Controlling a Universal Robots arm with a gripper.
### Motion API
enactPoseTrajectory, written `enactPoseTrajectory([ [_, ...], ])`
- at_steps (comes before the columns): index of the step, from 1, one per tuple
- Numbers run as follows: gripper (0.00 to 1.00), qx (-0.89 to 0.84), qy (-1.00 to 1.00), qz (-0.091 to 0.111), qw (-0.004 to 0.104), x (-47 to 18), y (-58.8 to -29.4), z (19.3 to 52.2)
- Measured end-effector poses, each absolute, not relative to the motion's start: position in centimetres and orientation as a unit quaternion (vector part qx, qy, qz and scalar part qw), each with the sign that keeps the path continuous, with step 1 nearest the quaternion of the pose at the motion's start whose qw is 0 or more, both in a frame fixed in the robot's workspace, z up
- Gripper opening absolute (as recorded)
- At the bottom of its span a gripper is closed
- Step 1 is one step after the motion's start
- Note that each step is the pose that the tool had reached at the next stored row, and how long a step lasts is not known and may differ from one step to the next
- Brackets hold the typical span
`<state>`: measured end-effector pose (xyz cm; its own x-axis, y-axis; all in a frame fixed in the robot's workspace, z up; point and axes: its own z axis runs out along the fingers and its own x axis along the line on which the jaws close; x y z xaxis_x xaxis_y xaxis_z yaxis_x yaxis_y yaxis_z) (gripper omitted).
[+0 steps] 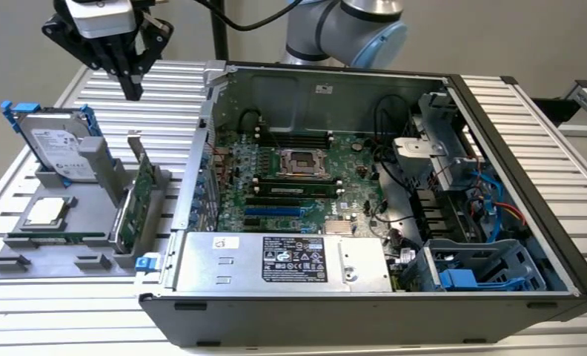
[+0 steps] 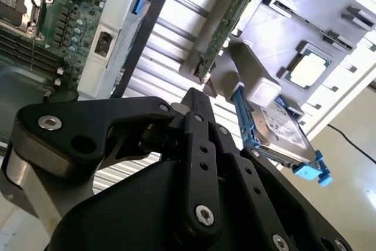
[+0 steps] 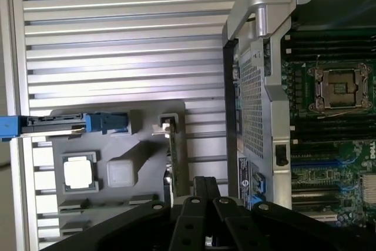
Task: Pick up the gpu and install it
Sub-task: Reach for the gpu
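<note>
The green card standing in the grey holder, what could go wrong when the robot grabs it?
The flat green circuit card stands on its thin edge, so the black tool, hanging higher up, might pinch off-centre and tip it. The silver hard drive in its blue frame stands close beside, so the tool could bump it.

You are standing in a robotics lab, at a test cell for computer assembly. The desk (image 1: pixel 531 111) is a ribbed aluminium slab, and a grey jointed robot arm (image 1: pixel 348 26) rises behind it against a bare wall (image 1: pixel 511 37). On the desk lies an opened computer case (image 1: pixel 373 319) with its motherboard (image 1: pixel 293 185) exposed (side panel off). Beside it a grey fixture (image 1: pixel 51 261) holds loose parts: a hard drive (image 1: pixel 61 144), a processor (image 1: pixel 47 211) and the gpu (image 1: pixel 133 211) on edge.
</note>
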<state>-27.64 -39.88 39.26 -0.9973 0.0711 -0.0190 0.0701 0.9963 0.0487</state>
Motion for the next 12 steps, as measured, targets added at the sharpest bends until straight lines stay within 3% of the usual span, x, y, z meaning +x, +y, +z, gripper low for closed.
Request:
enactPoseTrajectory([
  [12, 0.0, 0.035, 0.999, 0.024, 0.01, -29.3, -39.9, 39.3],
])
